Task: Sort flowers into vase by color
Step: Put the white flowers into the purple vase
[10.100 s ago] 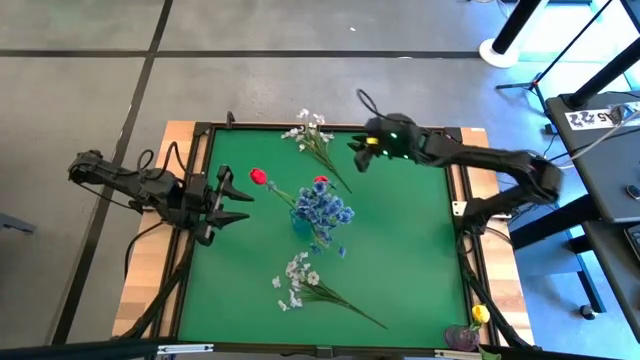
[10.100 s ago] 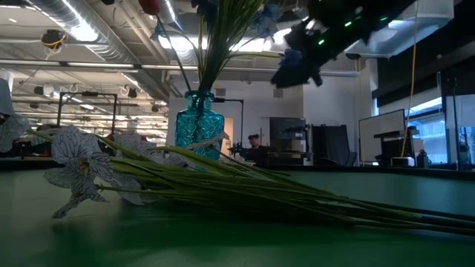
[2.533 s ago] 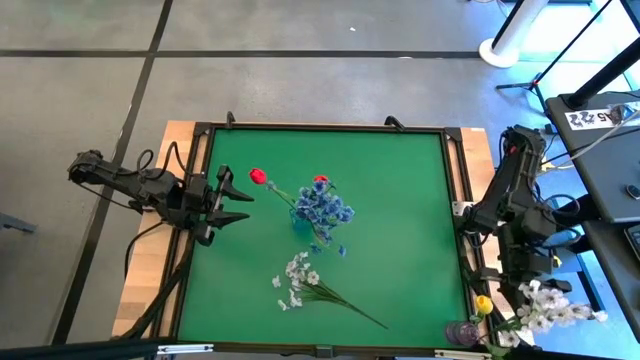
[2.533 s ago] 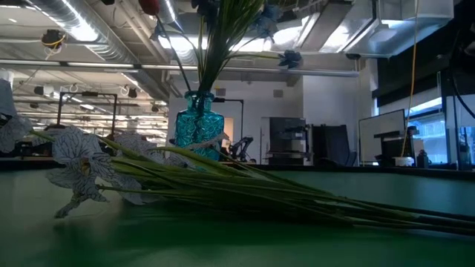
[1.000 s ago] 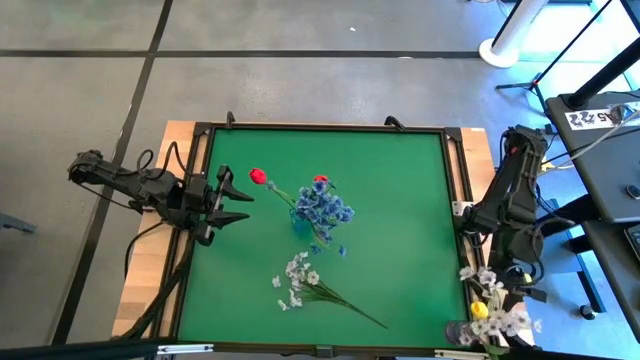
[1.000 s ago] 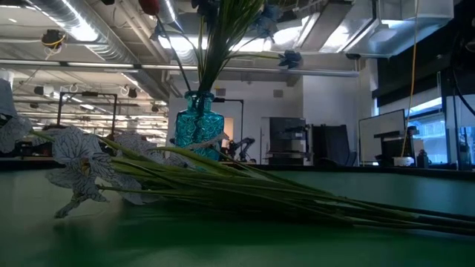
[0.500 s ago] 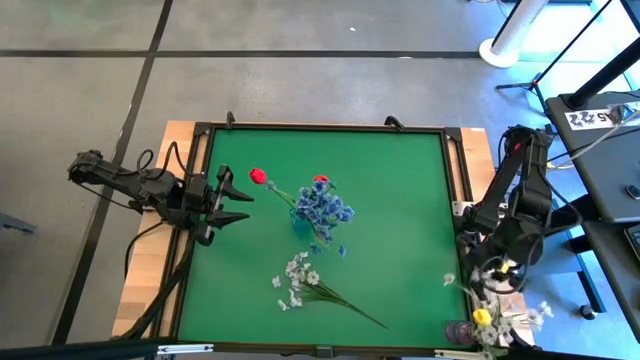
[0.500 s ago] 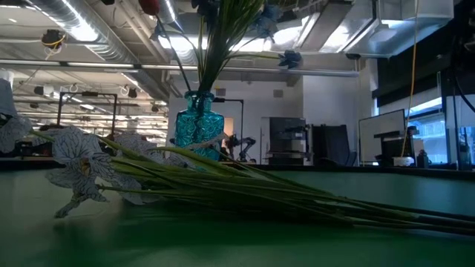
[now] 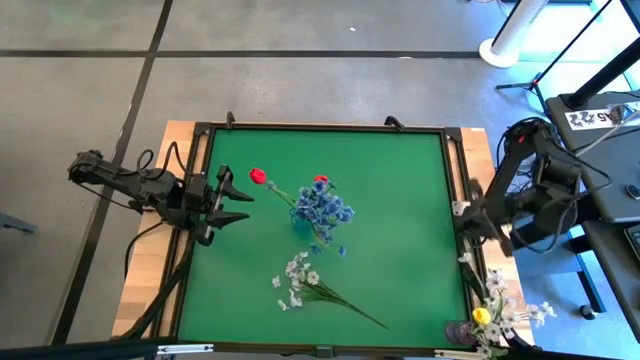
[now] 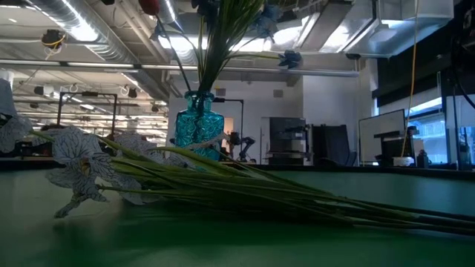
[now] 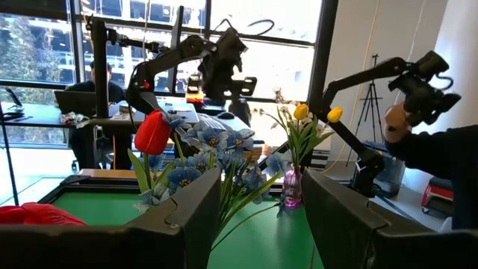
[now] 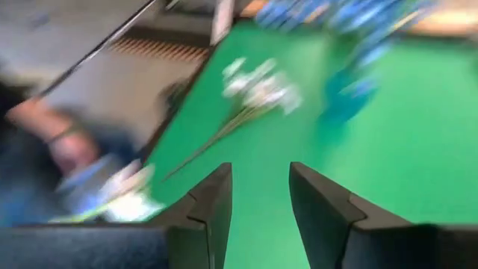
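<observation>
A teal vase (image 9: 303, 224) stands mid-table holding blue sprays (image 9: 323, 207) and two red tulips (image 9: 258, 176). One white spray (image 9: 300, 283) lies flat on the green mat near the near edge; the low view shows its stems (image 10: 245, 189) along the mat. A small purple vase (image 9: 462, 333) at the near right corner holds a yellow tulip (image 9: 481, 316) and a white spray (image 9: 497, 303). My left gripper (image 9: 232, 200) waits open at the table's left edge. My right gripper (image 9: 472, 225) is open at the right edge, beyond the purple vase and touching nothing.
The mat has a raised dark frame (image 9: 320, 128) with wooden boards (image 9: 150, 300) outside it. Desks and stands (image 9: 600, 120) crowd the right side. The left wrist view shows my right arm (image 11: 202, 52) and the purple vase (image 11: 293, 187) beyond the teal one.
My right gripper carried a white spray from the far side of the mat toward the purple vase at the near right corner, then drew back toward the far edge. The spray now stands in that vase beside the yellow tulip, apart from the gripper.
</observation>
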